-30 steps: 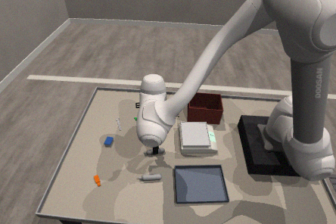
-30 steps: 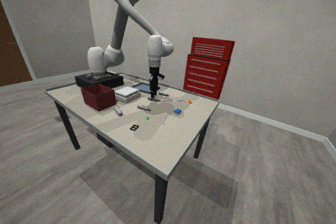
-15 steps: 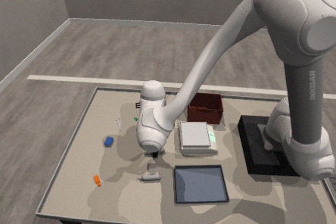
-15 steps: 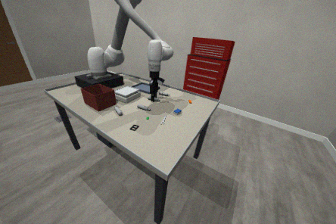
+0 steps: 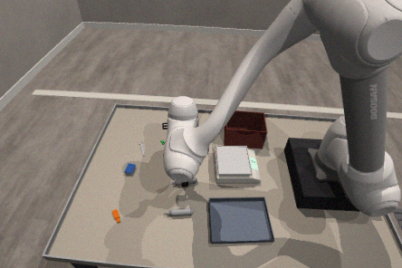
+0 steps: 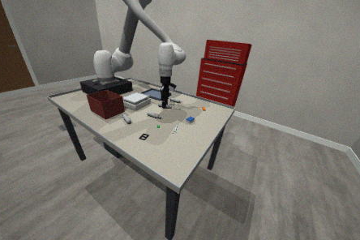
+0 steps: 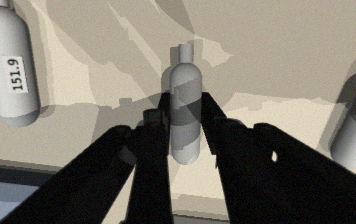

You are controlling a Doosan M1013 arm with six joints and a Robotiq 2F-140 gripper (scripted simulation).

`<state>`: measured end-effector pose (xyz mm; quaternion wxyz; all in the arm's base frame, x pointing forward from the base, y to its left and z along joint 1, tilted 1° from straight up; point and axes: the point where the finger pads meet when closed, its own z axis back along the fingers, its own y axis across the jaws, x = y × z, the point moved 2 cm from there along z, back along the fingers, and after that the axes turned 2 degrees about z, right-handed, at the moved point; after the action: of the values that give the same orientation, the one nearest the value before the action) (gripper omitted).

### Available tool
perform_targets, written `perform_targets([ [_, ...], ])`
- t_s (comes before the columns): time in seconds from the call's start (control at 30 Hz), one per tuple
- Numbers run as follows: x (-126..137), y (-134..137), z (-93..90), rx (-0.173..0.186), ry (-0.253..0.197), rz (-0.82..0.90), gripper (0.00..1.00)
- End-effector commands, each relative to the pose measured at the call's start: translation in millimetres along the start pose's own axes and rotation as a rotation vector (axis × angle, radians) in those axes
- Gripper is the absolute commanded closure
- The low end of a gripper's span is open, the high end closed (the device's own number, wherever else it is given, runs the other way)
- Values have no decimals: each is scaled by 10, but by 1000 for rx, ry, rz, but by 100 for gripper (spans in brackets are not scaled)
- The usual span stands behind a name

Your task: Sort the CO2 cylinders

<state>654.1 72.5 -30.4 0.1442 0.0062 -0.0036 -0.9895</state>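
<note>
My gripper [image 7: 185, 105] [image 5: 185, 186] [image 6: 165, 102] is down at the table top, its two black fingers pressed against the sides of a grey CO2 cylinder [image 7: 185, 75] [image 5: 181, 199] that lies flat. A second cylinder [image 7: 15, 75] [image 5: 181, 211], stamped 151.9, lies to its left in the wrist view. A third cylinder [image 7: 346, 135] shows at the right edge of that view. One more cylinder lies further along the table. The dark tray [image 5: 238, 220] [image 6: 152, 93], the white scale [image 5: 234, 163] [image 6: 135, 99] and the red scrap bin [image 5: 245, 129] [image 6: 106, 103] hold no cylinders.
A blue block [image 5: 130, 168], an orange piece [image 5: 117, 215], a green bit [image 5: 162, 142] and a thin white stick [image 5: 142, 148] lie on the left of the table. The arm's black base [image 5: 304, 177] stands at the right. A red tool cabinet [image 6: 223, 73] stands behind the table.
</note>
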Motion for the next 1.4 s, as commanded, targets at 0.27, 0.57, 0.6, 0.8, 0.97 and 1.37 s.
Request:
perform_targets([
  [0.27,-6,22,111,3,2,-5,90],
  [0.57,-15,15,808,2,4,-5,90],
  [0.6,-15,13,913,2,4,-5,90],
  [0.8,-13,7,1322,2,4,-4,90],
  [0.97,-12,3,1666,1,4,-4,90],
  [1.37,5,-2,1706,0,-1,-4,90],
])
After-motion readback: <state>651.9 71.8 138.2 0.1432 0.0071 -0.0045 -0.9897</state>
